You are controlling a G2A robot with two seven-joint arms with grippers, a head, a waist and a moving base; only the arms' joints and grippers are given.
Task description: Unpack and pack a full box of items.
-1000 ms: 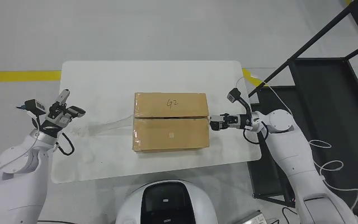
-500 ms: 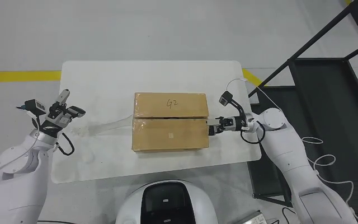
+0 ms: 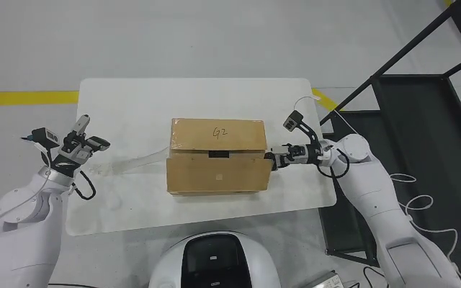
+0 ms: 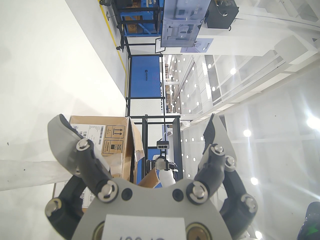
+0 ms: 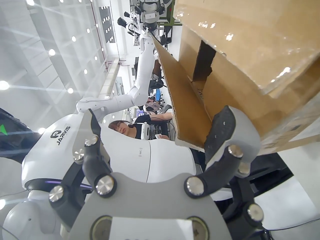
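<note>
Cardboard box [image 3: 218, 155] is set at the middle of the desk [image 3: 130, 101], long side parallel to the near edge.
- Far flap [image 3: 218, 133], marked with handwriting, is seen lying close to flat.
- Near flap [image 3: 216, 173] is tipped up from the seam; a dark gap [image 3: 216, 153] is open between the two flaps. In the right wrist view this flap [image 5: 180, 96] stands at a slant off the box top, with the end opening dark behind it.
- Contents are hidden; nothing can be told of what is inside.

Right hand [image 3: 272, 160] is placed at the box's right end, between the box and the desk's right edge. Its fingers are spread wide [image 5: 157, 126]; the flap's corner sits between them, against one pad [image 5: 220, 131], and is not pinched.

Clear strip [image 3: 137, 162], possibly tape, lies on the desk from the box's left end toward the left edge.

Left hand [image 3: 85, 137] is held over the desk's left edge, well apart from the box, fingers spread and carrying nothing [image 4: 136, 126].

Progress, as judged: very early.
- Seam appears freed and one flap is partly raised.
- To be done: both flaps folded fully back, items taken out, items put back, box closed.
</note>
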